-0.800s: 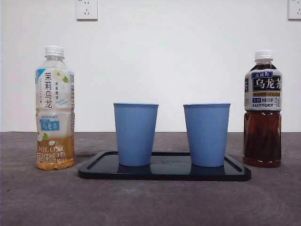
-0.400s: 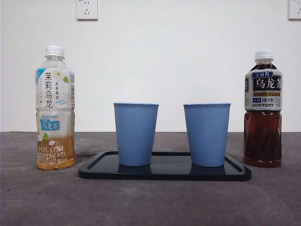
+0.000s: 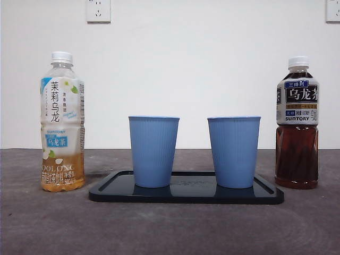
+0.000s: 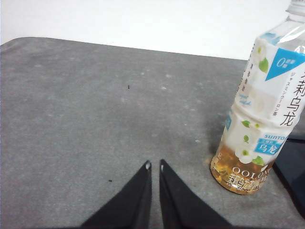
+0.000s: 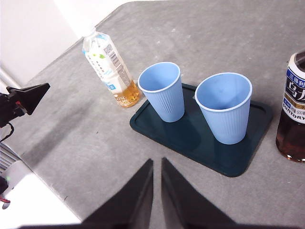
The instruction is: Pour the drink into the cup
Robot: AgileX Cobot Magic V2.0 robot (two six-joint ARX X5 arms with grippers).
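Two blue ribbed cups (image 3: 153, 151) (image 3: 234, 151) stand upright on a dark tray (image 3: 186, 195) at the table's middle. A jasmine oolong bottle (image 3: 62, 123) with a white cap and a little pale tea stands left of the tray. A dark oolong bottle (image 3: 297, 124) stands right of it. My left gripper (image 4: 154, 166) is shut and empty, above the table beside the jasmine bottle (image 4: 259, 105). My right gripper (image 5: 157, 161) is shut and empty, high above the table in front of the tray (image 5: 200, 136). Neither gripper shows in the front view.
The grey table (image 3: 170, 228) runs back to a white wall with two power sockets (image 3: 98, 10). The left arm's black tip (image 5: 26, 95) shows at the side in the right wrist view.
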